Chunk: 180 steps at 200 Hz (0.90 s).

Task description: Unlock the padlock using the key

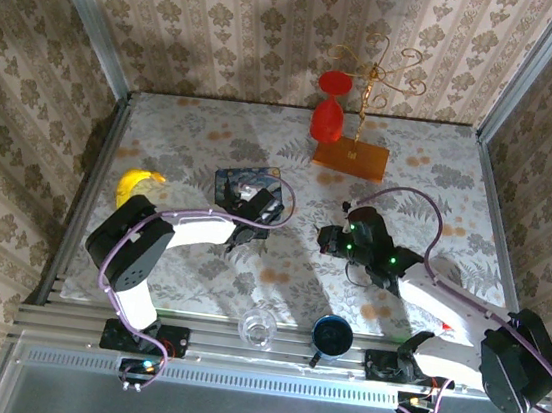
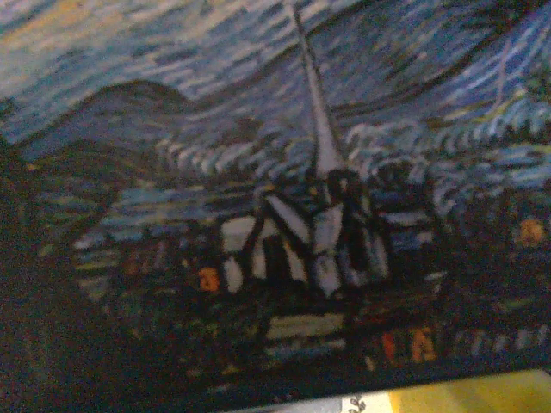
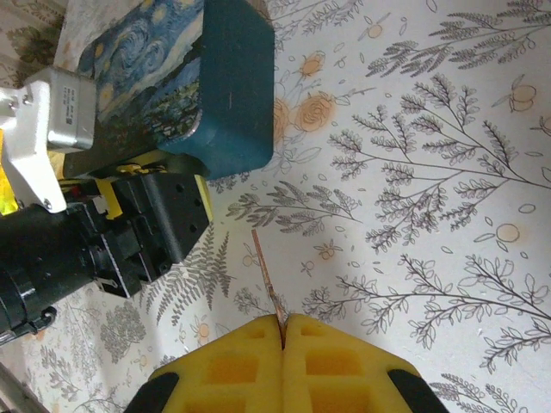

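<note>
The right claw has its yellow pads pressed together on a thin coppery strip, seen edge-on, which I take for the key. Its long axis runs straight out from the tips and leans a little to their left, and its free end hangs over the bare desk. Ahead of this claw and well off to its left lies the blue painted tin. The left claw sits right against it, and that claw is partly open. The padlock is too small or hidden to place; I judge it lies by the tin, nearer the left arm, so the key must travel forward and leftward.
</note>
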### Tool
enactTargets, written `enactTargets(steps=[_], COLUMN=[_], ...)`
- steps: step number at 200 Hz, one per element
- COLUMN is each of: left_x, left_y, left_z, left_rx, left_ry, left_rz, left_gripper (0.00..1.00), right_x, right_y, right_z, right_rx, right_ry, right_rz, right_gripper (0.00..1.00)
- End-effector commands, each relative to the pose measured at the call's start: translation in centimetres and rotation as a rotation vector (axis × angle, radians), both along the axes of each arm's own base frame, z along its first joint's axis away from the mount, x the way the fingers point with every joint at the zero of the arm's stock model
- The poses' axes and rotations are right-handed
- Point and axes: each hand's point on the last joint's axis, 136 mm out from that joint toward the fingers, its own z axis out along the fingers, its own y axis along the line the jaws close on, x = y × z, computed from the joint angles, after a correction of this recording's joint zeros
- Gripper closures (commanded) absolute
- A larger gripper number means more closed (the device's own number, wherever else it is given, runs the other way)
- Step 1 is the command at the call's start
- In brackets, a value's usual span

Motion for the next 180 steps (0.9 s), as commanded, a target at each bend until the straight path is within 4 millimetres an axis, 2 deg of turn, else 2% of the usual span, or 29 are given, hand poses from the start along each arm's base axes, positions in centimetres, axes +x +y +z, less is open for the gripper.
enactTargets(steps=[1, 45, 111, 172, 180], left_x=[0.2, 0.6, 1.0, 1.7, 1.8], left_y=[1.2, 1.7, 1.1, 0.7, 0.8], left_z=[-0.8, -0.7, -1.1, -0.5, -0.5], left_rx=[0.038, 0.07, 0.047, 0.031, 0.032], left_ry=[-0.005, -0.033, -0.051, -0.09, -0.092], left_rz=[0.055, 0.079, 0.066, 0.063, 0.064], left_gripper=[0.42, 0.48, 0.48, 0.48, 0.52], right_x=[0.8, 0.9, 0.8, 0.8, 0.8], right_y=[0.5, 0.5, 0.6, 0.6, 0.6], right_z=[1.4, 1.2, 1.2, 1.1, 1.2], right_rx=[0.019, 0.02, 0.027, 0.028, 0.03], right_ry=[-0.035, -0.032, -0.033, -0.034, -0.035], right_rz=[0.007, 0.006, 0.01, 0.01, 0.01], right_gripper=[1.0, 1.0, 1.0, 1.0, 1.0])
